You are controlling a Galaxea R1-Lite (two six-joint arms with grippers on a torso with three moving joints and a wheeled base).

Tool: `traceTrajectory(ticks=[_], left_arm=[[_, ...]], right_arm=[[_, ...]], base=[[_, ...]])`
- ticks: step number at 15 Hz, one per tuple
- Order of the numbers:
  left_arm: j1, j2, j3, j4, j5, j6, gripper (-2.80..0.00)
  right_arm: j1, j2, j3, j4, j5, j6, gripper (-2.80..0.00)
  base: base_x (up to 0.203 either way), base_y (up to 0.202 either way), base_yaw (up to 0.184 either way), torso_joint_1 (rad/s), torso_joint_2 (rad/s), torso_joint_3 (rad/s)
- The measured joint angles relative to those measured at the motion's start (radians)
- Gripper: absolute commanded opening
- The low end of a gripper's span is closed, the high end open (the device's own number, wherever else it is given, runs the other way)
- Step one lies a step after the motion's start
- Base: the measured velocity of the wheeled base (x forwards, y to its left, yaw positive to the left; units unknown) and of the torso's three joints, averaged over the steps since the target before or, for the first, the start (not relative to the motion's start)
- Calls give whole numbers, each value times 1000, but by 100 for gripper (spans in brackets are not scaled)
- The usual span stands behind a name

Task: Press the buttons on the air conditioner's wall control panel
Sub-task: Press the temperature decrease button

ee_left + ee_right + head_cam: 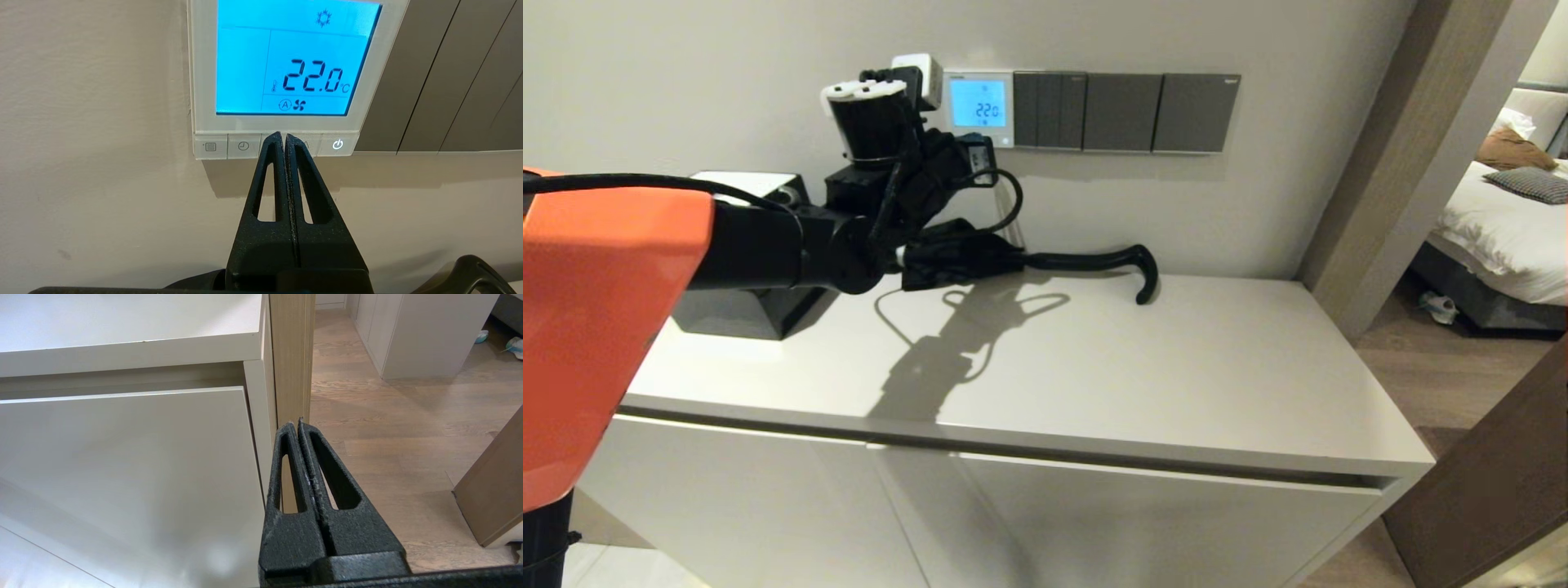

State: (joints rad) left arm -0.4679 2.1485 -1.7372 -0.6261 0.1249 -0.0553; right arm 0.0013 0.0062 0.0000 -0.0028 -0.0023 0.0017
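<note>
The air conditioner's wall control panel (pixel 978 106) is a white-framed thermostat on the wall; its screen (pixel 294 61) glows light blue and reads 22.0. The buttons run along its bottom edge: a menu button (pixel 210 146), a clock button (pixel 243 146) and a lit power button (pixel 337 144). My left gripper (pixel 284 135) is shut and empty. Its tips lie over the middle of the button row and hide the buttons there; I cannot tell if they touch. The left arm (pixel 907 163) reaches up to the panel. My right gripper (pixel 295 424) is shut and empty, low beside the cabinet's right end.
Dark grey switch plates (pixel 1127 112) sit right of the panel. A white part of my left arm is on its left. On the white cabinet top (pixel 1176 367) lie a black umbrella with a hooked handle (pixel 1094 261) and a black box (pixel 743 310). A doorway opens at the right.
</note>
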Motion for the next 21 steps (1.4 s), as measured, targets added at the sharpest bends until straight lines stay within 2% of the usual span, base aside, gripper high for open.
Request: traceTrajectory(ticks=[21], left_arm=[[19, 34, -24, 8, -3, 11, -280]], right_arm=[[0, 0, 0, 0, -1, 0, -280]], base=[[0, 0, 0, 0, 0, 0]])
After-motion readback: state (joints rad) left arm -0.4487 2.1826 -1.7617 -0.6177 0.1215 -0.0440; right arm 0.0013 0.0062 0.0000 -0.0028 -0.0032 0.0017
